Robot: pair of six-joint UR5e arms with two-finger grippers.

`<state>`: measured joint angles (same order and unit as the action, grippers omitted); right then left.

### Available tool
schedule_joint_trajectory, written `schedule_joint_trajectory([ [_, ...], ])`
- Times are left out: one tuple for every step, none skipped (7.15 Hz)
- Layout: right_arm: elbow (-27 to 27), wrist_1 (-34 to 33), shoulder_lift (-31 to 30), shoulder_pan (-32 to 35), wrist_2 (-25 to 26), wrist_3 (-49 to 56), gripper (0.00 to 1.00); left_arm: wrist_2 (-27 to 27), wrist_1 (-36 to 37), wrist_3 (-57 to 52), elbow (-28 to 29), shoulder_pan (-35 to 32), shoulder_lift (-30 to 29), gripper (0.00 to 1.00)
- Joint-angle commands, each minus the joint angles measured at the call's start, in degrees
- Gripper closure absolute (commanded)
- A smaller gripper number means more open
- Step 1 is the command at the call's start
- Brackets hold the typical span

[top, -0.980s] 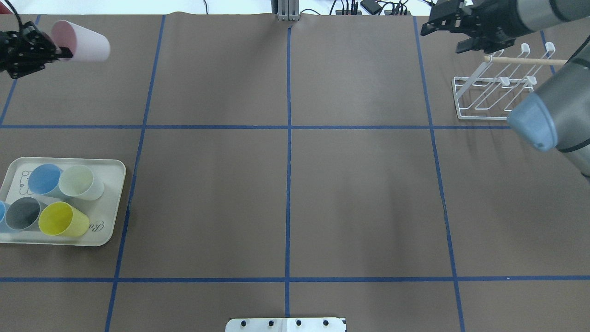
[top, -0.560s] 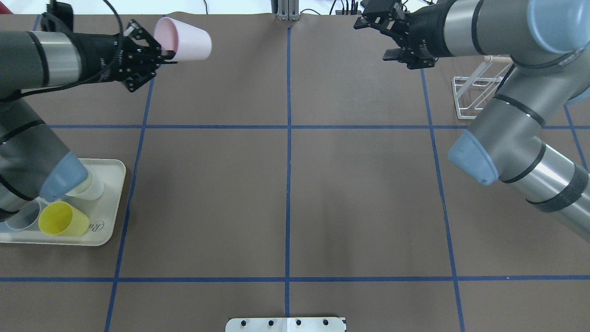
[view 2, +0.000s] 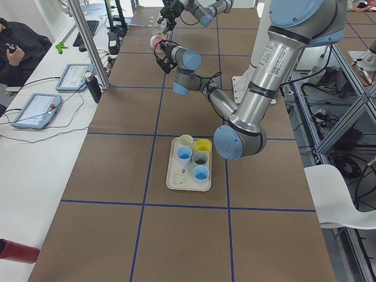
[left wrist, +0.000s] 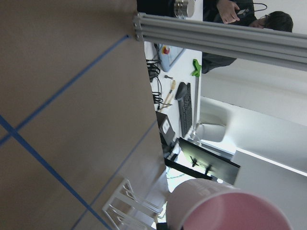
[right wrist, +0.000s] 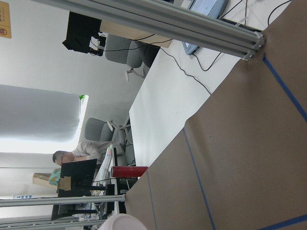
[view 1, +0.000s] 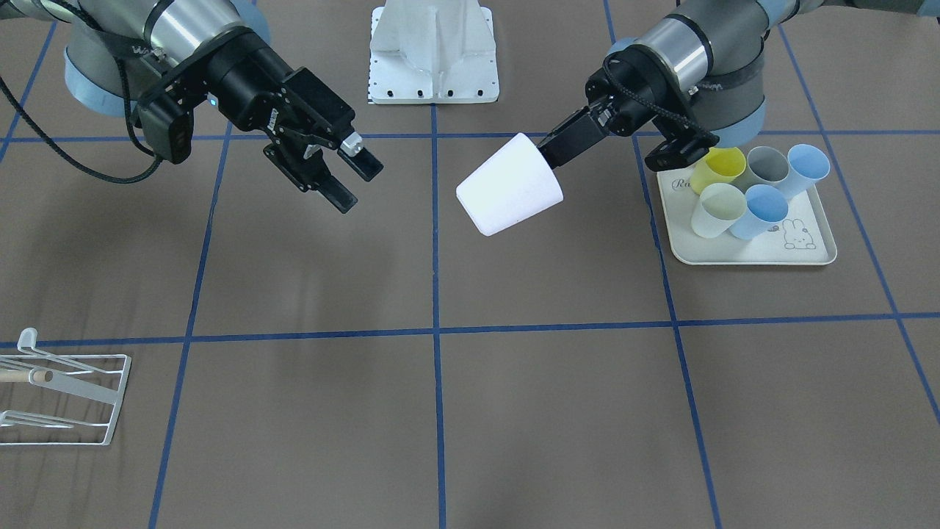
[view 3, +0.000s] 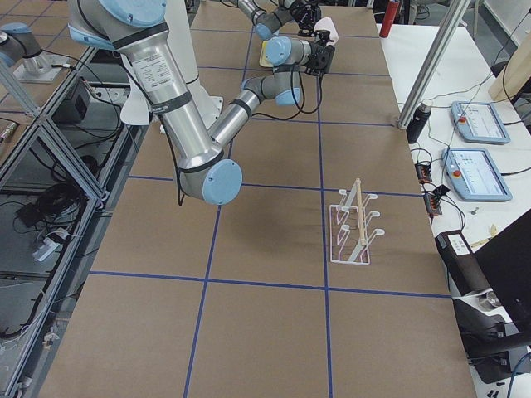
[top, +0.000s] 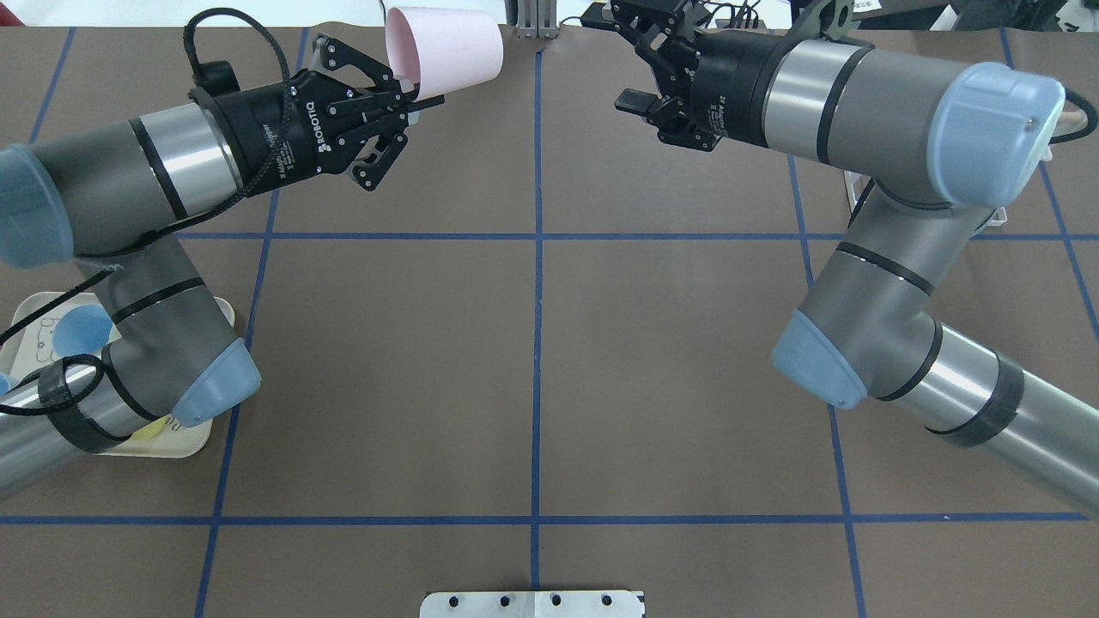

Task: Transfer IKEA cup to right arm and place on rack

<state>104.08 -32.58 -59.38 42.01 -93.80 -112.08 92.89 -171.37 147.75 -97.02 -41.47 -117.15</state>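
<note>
The IKEA cup is pale pink and lies tilted on its side in the air above the table's far middle. My left gripper is shut on its rim wall. The left wrist view shows the cup close up at the bottom. The right arm reaches in from the other side. Its gripper is open and empty, a short gap from the cup. The rack stands on the table behind the right arm, mostly hidden in the overhead view.
A cream tray with several coloured cups sits under the left arm. The robot's white base plate is at mid-table edge. A person sits beyond the table's far side, with tablets and a red bottle.
The left arm has carried the pink cup rightward to the table's centre line. The right arm has swung left, away from the rack, toward the cup, its gripper staying open.
</note>
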Motion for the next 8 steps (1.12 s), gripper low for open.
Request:
schedule_joint_trajectory([
  [-0.81, 2.52, 2.24, -2.98, 3.10, -1.56, 0.00, -5.25, -9.99, 7.70, 4.45, 0.77, -0.80, 1.00],
  [-0.81, 2.52, 2.95, -3.07, 3.10, -3.39, 0.00, -5.53, -10.91, 8.08, 5.34, 1.04, -1.67, 1.00],
  [-0.81, 2.52, 3.13, -3.16, 3.18, -3.49, 0.00, -5.53, -10.92, 8.43, 5.88, 1.39, -2.90, 1.00],
  [-0.90, 2.52, 3.48, -3.16, 3.45, -3.50, 0.00, -5.53, -10.92, 8.44, 6.40, 2.26, -3.87, 1.00],
  [-1.51, 2.52, 3.57, -3.16, 3.71, -3.50, 0.00, -5.53, -10.83, 8.44, 7.37, 3.23, -5.36, 1.00],
  [-1.60, 2.52, 3.57, -3.16, 3.89, -3.50, 0.00, -5.53, -10.83, 8.44, 7.37, 3.41, -5.72, 1.00],
  [-1.78, 2.52, 3.57, -3.25, 4.24, -3.50, 0.00, -5.53, -10.66, 8.44, 7.37, 4.37, -6.07, 1.00],
  [-1.87, 2.52, 3.57, -3.34, 4.24, -3.50, 0.00, -5.53, -10.48, 8.44, 7.29, 4.99, -6.69, 1.00],
])
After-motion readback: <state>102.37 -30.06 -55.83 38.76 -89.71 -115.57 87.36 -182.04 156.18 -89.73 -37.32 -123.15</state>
